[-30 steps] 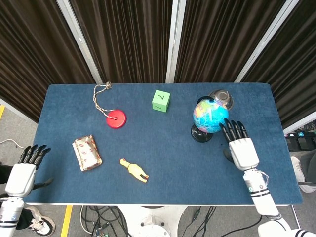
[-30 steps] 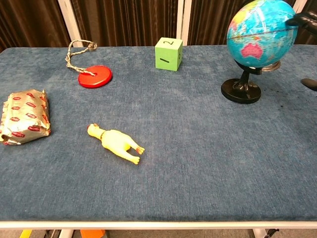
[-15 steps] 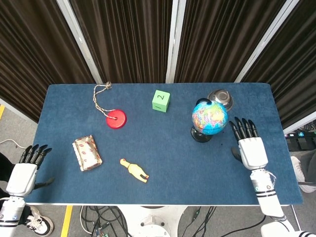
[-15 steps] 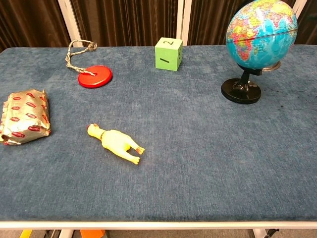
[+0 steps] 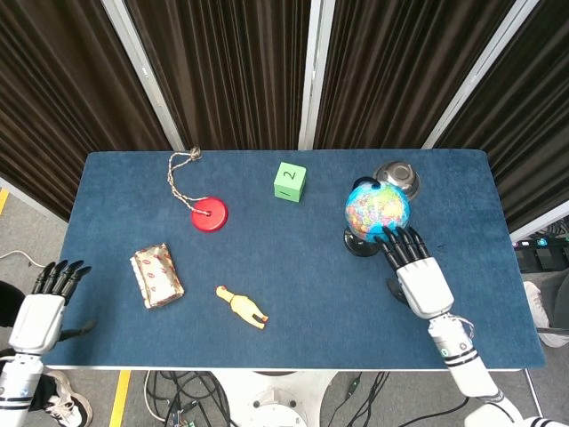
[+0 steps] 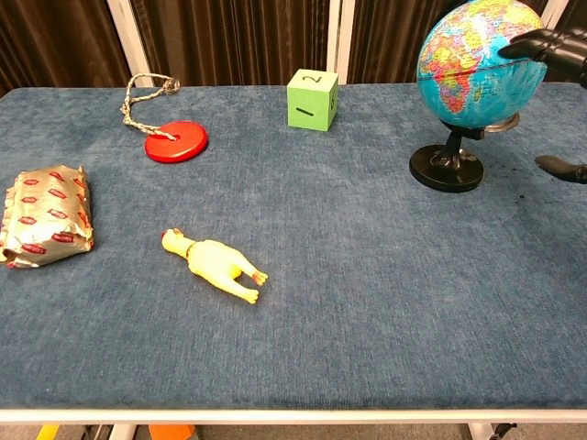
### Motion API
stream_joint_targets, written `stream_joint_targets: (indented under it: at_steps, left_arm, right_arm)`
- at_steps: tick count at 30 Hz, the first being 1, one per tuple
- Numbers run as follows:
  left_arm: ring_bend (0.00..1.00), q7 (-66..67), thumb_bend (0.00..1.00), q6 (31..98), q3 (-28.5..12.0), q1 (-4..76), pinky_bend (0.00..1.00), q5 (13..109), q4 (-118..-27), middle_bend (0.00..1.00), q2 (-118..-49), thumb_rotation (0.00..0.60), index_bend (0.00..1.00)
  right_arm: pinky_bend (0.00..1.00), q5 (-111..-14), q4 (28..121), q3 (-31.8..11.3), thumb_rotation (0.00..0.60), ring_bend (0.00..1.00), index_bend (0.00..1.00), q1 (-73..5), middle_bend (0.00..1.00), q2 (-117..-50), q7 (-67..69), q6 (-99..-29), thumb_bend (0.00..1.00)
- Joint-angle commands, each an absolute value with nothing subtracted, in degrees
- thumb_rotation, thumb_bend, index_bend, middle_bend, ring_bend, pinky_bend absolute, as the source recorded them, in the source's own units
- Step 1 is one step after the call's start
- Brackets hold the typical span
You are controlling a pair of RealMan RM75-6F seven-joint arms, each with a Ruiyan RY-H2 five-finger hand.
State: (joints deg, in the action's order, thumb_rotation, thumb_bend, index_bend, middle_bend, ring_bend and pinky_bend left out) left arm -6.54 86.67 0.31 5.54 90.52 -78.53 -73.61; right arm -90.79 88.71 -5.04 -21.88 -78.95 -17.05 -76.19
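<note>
A: What was the right hand [image 5: 414, 272] doing at that moment?

B: It lay flat with the fingers [image 5: 396, 242] stretched and apart, and it held nothing. The tips touched the near side of the globe [image 5: 377, 209]. In the chest view the dark fingers [image 6: 548, 42] reached the ball from the right.

A: Where was the globe?

B: It stood upright on its black foot, at the right part of the table [image 5: 311, 285], just in front of a metal bowl [image 5: 397, 175].

A: So which step was it?

B: I judged it as a light contact, not a grip. A real hold would call for the fingers to curl around the ball or the stand, gently, because the ball turns and the foot is small.

A: And the left hand [image 5: 40, 313]?

B: It was off the left edge of the table, fingers straight, also with nothing in it.

A: What about the surface and the room?

B: The table had a blue cloth. On it were a green cube [image 5: 289, 181], a red disc [image 5: 209, 214] with a cord, a foil packet [image 5: 156, 276] and a yellow toy chicken [image 5: 241, 307]. Dark curtains [image 5: 231, 71] hung behind.
</note>
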Motion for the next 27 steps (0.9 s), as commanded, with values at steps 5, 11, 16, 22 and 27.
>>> stream_joint_targets:
  at_steps: [5, 11, 16, 22, 27]
  left_arm:
    - [0.02, -6.8, 0.00, 86.6, 0.4, 5.5, 0.05, 90.6, -78.3, 0.09, -73.7, 0.600, 0.13]
    - [0.02, -6.7, 0.00, 86.7, 0.4, 5.5, 0.05, 90.6, -78.3, 0.09, -73.8, 0.600, 0.13]
    - [0.02, -6.6, 0.00, 86.5, 0.4, 5.5, 0.05, 90.6, -78.3, 0.09, -73.8, 0.600, 0.13]
    - [0.02, -6.5, 0.00, 86.5, 0.5, 5.5, 0.05, 90.6, -78.4, 0.09, -73.8, 0.600, 0.13]
    - [0.02, -6.3, 0.00, 86.5, 0.5, 5.6, 0.05, 90.7, -78.5, 0.09, -73.8, 0.600, 0.13]
  right_arm:
    - [0.00, -88.1, 89.4, -5.7, 0.600, 0.00, 0.00, -21.9, 0.00, -78.1, -18.3, -75.0, 0.23]
    - [0.00, -85.3, 89.7, -6.1, 0.600, 0.00, 0.00, -21.1, 0.00, -77.5, -19.0, -74.8, 0.23]
    - [0.00, -81.4, 88.9, -6.8, 0.600, 0.00, 0.00, -19.7, 0.00, -77.2, -19.0, -75.0, 0.23]
    - [0.00, -76.4, 88.1, -8.2, 0.600, 0.00, 0.00, -18.3, 0.00, -77.0, -18.5, -75.2, 0.23]
    - [0.00, -78.7, 87.8, -7.8, 0.600, 0.00, 0.00, -18.0, 0.00, -76.8, -16.7, -76.7, 0.23]
